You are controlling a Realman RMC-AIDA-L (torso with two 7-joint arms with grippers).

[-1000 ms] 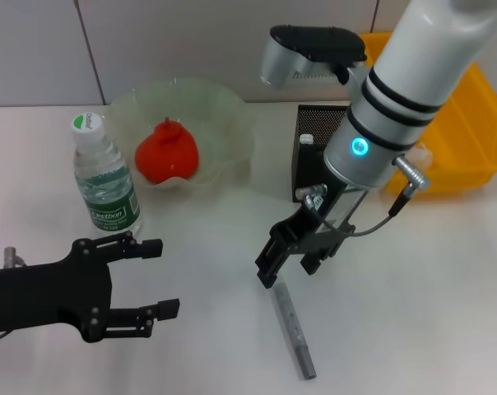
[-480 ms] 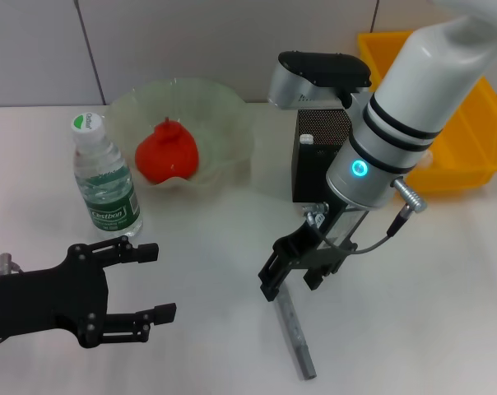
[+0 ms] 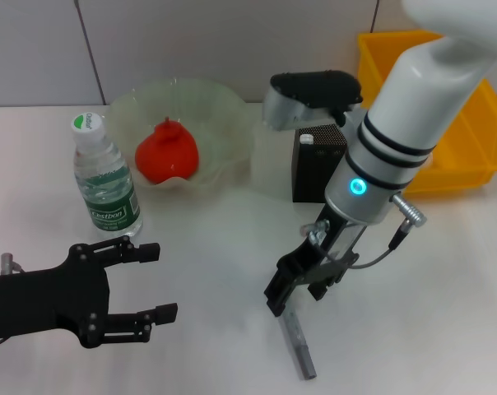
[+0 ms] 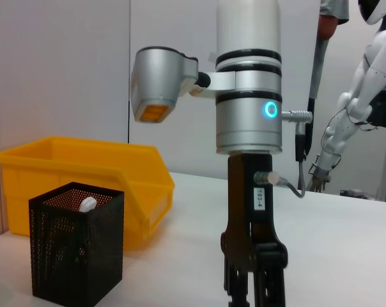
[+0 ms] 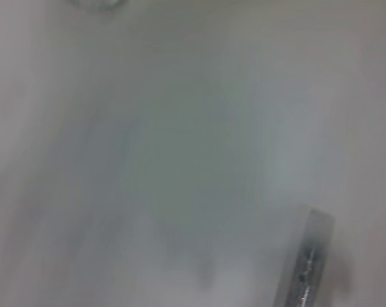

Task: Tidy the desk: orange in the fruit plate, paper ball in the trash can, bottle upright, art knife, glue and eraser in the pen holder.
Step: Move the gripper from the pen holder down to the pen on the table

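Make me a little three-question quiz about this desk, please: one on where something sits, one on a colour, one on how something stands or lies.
1. Where is the orange?
A. In the fruit plate
B. In the yellow bin
C. On the bare table beside the bottle

2. What colour is the pen holder?
A. White
B. Black
C. Green

3. How is the bottle?
A. Lying on its side
B. Upside down
C. Standing upright

Answers:
1. A, the red-orange fruit rests inside the pale, wavy-edged plate.
2. B, the mesh box by the yellow bin is black in both the head and left wrist views.
3. C, its cap points up and its base is on the table.

Meanwhile the right gripper is over the grey art knife; the left gripper waits open nearby.
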